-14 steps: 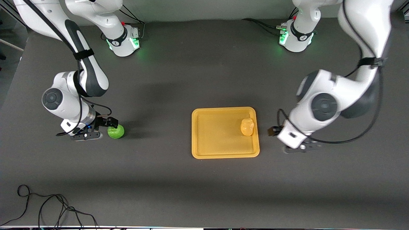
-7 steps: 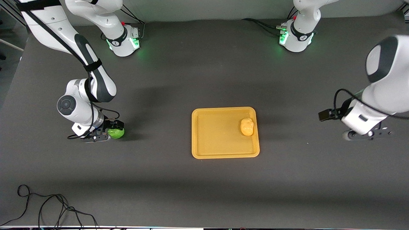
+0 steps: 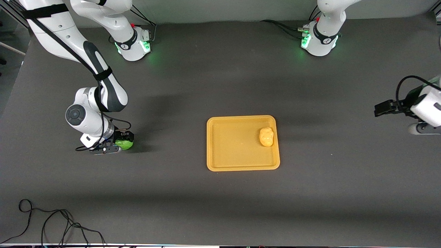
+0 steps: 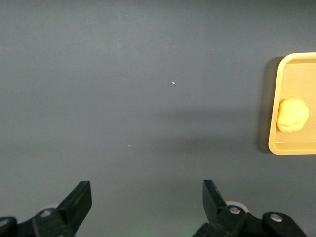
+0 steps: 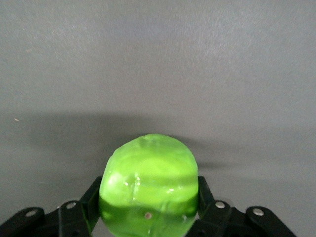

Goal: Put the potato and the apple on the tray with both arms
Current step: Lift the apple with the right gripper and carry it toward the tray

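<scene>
The green apple (image 3: pixel 126 145) rests on the dark table toward the right arm's end. My right gripper (image 3: pixel 120 144) is low around it. In the right wrist view the apple (image 5: pixel 148 177) fills the gap of my right gripper (image 5: pixel 148 200), and both fingers press its sides. The yellow potato (image 3: pixel 266 136) lies in the yellow-orange tray (image 3: pixel 234 162), by the rim toward the left arm's end. My left gripper (image 3: pixel 418 129) is open and empty over bare table at the left arm's end. The left wrist view shows my left gripper (image 4: pixel 147 197), the tray (image 4: pixel 296 79) and the potato (image 4: pixel 292 115).
A loose black cable (image 3: pixel 51 224) lies at the table's near corner on the right arm's end. The arm bases (image 3: pixel 132 43) (image 3: pixel 318 38) stand along the table's edge farthest from the front camera.
My right gripper has slid over the apple and closed its fingers on it. My left arm has swung away from the tray toward its own end of the table.
</scene>
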Action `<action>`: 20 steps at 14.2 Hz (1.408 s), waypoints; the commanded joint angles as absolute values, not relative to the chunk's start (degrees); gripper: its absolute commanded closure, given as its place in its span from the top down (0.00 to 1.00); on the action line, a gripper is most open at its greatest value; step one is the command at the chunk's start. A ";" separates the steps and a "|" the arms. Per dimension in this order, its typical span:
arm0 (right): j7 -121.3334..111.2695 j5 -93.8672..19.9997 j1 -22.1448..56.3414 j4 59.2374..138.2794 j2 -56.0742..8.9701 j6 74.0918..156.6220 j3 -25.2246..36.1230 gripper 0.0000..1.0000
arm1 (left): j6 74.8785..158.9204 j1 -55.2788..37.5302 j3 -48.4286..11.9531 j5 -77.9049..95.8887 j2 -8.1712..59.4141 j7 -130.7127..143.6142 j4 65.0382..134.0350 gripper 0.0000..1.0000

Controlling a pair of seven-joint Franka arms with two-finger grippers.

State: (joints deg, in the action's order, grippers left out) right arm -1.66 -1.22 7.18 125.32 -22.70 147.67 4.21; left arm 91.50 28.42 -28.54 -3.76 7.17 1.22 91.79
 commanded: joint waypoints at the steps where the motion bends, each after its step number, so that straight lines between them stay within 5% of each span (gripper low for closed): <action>1: -1.49 -2.02 7.91 124.90 -17.95 144.51 4.57 0.52 | 92.46 25.95 -25.24 -0.63 -0.58 -0.70 98.67 1.00; 5: -1.49 -1.93 8.00 115.96 -11.44 128.11 4.39 0.50 | 92.90 7.87 -7.26 -0.26 -3.78 -0.53 101.69 1.00; 10: 6.38 -1.93 14.65 89.26 -15.98 103.39 4.31 0.50 | 92.20 5.89 -5.62 -0.35 -5.80 0.18 102.66 1.00; 20: 48.66 -1.67 42.07 56.73 -41.27 100.19 4.31 0.46 | 92.29 6.15 -5.71 -0.35 -5.71 0.26 102.39 1.00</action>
